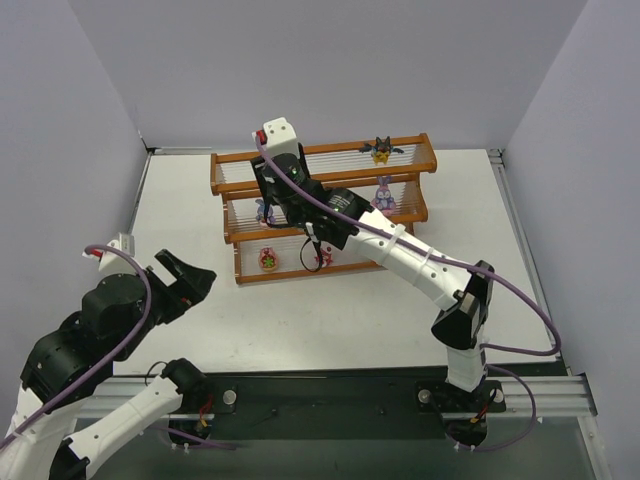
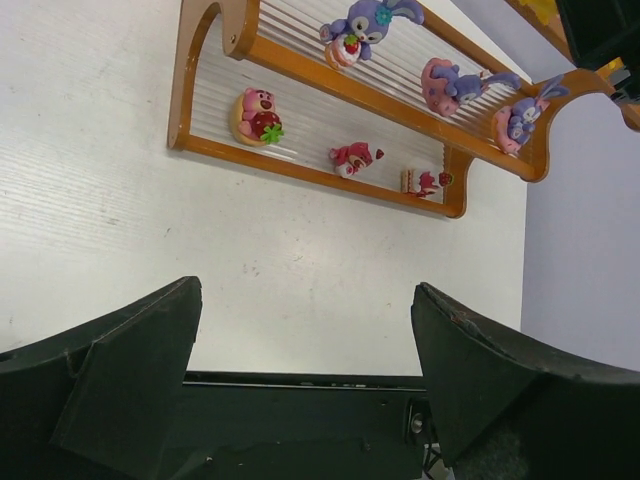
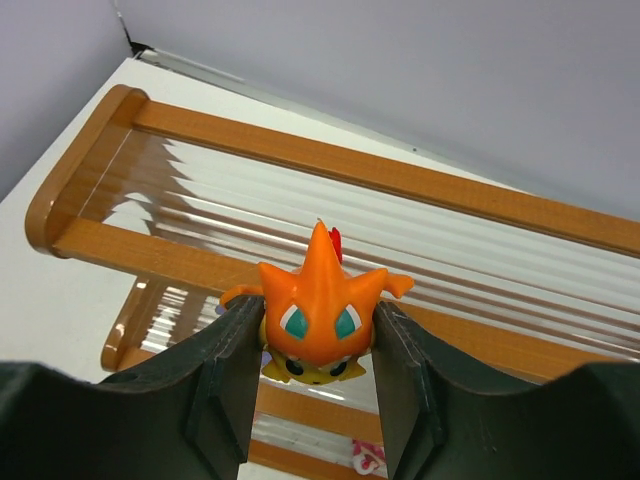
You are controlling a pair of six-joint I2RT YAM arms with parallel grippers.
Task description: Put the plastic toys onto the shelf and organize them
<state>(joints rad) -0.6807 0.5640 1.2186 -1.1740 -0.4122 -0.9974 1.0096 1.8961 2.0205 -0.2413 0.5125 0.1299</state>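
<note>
The orange-brown shelf (image 1: 330, 153) stands at the back of the table. My right gripper (image 1: 272, 172) is shut on the orange toy (image 3: 318, 318) and holds it above the left part of the top tier (image 3: 350, 170); in the wrist view the gripper (image 3: 312, 345) has both fingers pressed on the toy's sides. The black winged toy (image 1: 381, 151) sits on the top tier at the right. Purple long-eared toys (image 2: 360, 25) (image 2: 455, 85) (image 2: 520, 118) sit on the middle tier. A round pink toy (image 2: 257, 115) and pink-red ones (image 2: 352, 157) (image 2: 425, 180) sit on the bottom tier. My left gripper (image 1: 190, 275) is open and empty.
The white tabletop (image 1: 330, 320) lies between the shelf and the arm bases. Grey walls close the left, right and back. A black rail (image 1: 330, 400) runs along the near edge. My right arm (image 1: 420, 265) reaches over the right half of the shelf.
</note>
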